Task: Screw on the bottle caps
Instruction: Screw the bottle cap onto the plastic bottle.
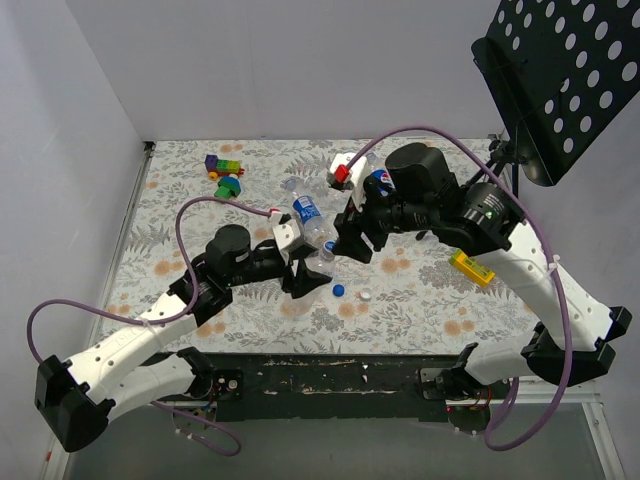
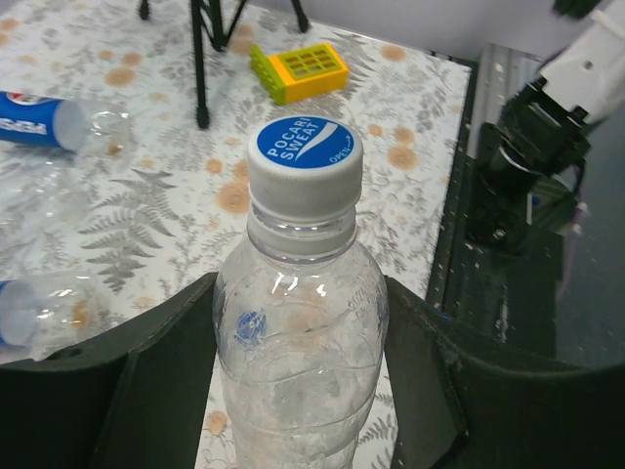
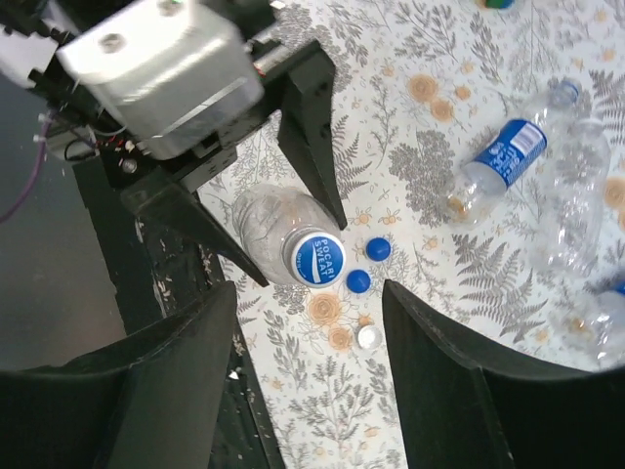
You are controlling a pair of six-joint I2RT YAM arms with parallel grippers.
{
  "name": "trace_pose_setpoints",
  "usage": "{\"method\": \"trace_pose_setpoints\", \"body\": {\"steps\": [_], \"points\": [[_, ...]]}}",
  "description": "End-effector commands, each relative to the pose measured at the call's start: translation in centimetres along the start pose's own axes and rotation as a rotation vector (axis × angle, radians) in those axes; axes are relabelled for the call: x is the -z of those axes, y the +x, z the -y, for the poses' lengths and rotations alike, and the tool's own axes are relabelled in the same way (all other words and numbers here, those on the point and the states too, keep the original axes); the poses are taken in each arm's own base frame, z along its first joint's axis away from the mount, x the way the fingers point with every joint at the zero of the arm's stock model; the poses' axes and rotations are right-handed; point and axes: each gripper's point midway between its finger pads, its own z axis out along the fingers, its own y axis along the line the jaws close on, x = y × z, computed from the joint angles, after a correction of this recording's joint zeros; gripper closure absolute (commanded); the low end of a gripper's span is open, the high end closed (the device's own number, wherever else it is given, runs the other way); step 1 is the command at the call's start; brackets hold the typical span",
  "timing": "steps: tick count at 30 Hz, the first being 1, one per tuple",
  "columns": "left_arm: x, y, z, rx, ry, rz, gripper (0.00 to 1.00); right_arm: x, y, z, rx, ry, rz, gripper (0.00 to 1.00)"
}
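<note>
bottle [image 2: 298,342] with blue cap [image 2: 304,147] on
left jaws clamped on its body; right jaws apart, pointing down over the cap.

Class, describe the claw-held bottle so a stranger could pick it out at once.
Find the left arm's claw above the table. A clear bottle sits between its fingers. Its blue cap reads Pocari Sweat; other bottles lie loose behind.

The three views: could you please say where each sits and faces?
Top external: above and behind, overlooking the floral table; left arm and right arm show.
Left wrist: on the left arm, facing the clear plastic bottle with blue-and-white cap in the left claw.
Right wrist: looking down past the open right claw.
Both wrists share that bottle.
</note>
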Motion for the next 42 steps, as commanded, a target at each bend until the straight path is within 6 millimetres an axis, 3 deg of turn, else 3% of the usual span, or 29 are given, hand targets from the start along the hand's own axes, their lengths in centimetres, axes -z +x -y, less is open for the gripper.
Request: {"method": "trace_pose_setpoints", "body": {"steps": [1,17,22,30,42], "points": [[0.5,-0.3,2.9,0.006,0.190,-0.028,1.00,0.7,0.1,-2.2,0.220,-0.155,0.033,0.33],[0.3,-1.5,1.4,-0.052,0.117,-0.023,1.00,-3.7,2.1,-0.6,-0.098,-0.068,-0.160,0.37],[0.4,-1.6,1.2,-0.059,0.102,-0.020,1.00,-3.6,2.0,-0.4,-0.119,-0.058,-0.169,0.44],[0.4,-1.4,1.0,-0.061,0.098,-0.025,1.00,-2.6,1.0,-0.5,-0.123,-0.048,-0.146,0.45],[0.3,-1.5,0.8,-0.063,0.085,-0.025,1.00,-2.9,2.3,-0.7,-0.136,-0.060,-0.201,0.52]]}}
